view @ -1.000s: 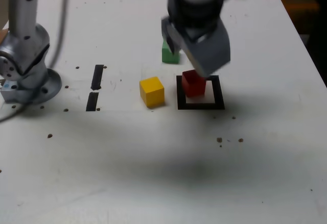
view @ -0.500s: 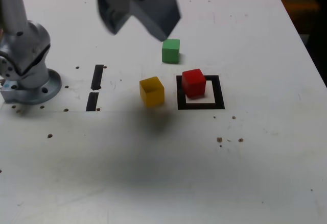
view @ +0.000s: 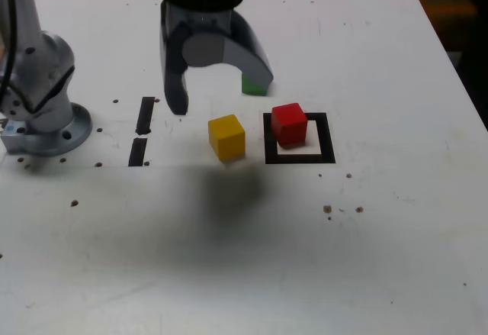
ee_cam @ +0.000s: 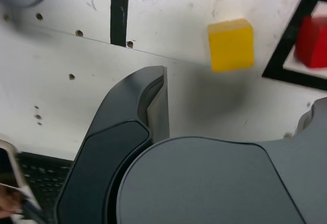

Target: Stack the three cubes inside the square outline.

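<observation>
We judge only the base laid: red cube (view: 290, 125) in the outline (view: 327, 138), yellow (view: 227, 138) on the surface (view: 366, 259) to its left in the exterior view, green (view: 254, 85) behind, both unstacked; end effector (view: 223, 95) wide open, empty.

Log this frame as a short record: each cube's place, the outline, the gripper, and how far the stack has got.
red cube: inside the square outline, toward its upper left in the exterior view
yellow cube: on the table, between the tape strips and the outline
green cube: partly hidden behind the gripper in the exterior view
square outline: black tape, white interior
tape strips: two, short and black, left of the yellow cube in the exterior view
gripper: open, empty, above the table
stack: not started; no cube on another
</observation>
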You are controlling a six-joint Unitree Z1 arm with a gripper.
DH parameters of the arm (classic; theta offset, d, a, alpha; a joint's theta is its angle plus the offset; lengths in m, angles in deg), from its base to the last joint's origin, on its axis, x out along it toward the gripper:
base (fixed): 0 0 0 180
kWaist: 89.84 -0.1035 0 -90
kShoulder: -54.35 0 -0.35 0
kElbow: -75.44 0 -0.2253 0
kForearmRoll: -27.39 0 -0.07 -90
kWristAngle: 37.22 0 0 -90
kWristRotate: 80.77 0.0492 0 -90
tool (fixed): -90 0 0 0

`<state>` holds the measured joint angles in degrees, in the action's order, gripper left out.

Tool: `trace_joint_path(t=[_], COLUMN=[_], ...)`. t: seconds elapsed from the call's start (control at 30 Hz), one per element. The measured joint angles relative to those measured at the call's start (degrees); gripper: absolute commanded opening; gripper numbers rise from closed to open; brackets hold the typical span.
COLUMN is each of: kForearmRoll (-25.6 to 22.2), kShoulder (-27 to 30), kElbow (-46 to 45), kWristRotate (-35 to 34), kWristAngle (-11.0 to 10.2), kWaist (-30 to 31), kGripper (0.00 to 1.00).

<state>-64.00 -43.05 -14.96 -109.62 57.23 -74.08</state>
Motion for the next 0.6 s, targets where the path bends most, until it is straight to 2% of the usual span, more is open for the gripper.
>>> trace_joint_path(t=[0.17,0.27,0.6], kForearmRoll=[2.13,3.78,15.04], kShoulder=[-3.42,-3.68,-4.25], kElbow=[-2.14,-3.53,-11.81], kWristRotate=[-8.68,-7.89,-7.79], kWristAngle=[-0.76,-1.01,-0.42], kWaist=[0.0,-0.29,-1.64], kGripper=[1.0,0.99,0.96])
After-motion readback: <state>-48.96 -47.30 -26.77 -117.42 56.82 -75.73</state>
